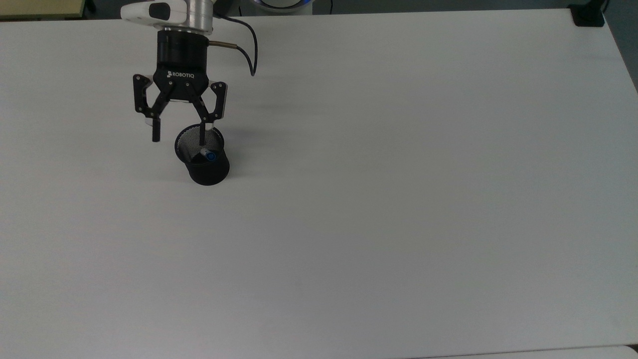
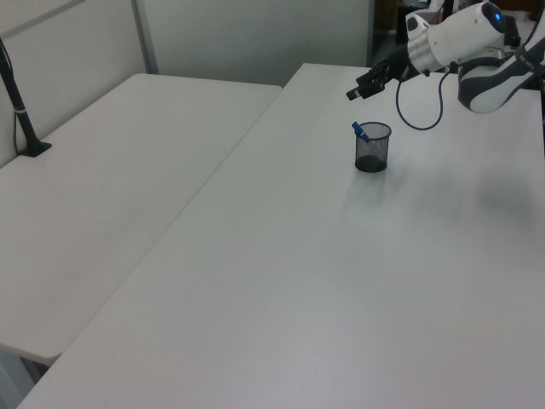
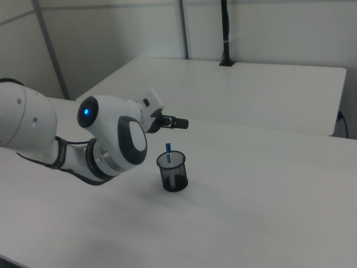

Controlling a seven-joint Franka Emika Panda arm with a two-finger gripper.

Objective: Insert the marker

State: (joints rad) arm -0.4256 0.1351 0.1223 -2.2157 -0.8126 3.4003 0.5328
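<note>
item: marker [image 1: 210,156] leaning inside mesh cup [image 1: 203,160] near the bench's [image 1: 398,199] far edge, likely inserted; gripper [image 1: 179,133] above, fingers spread, empty.

A black mesh cup [image 3: 172,172] stands on the white table [image 3: 268,190]. The marker [image 3: 169,151] leans inside it, blue end poking above the rim. The gripper [image 3: 177,123] hangs above the cup, just beyond it.
</note>
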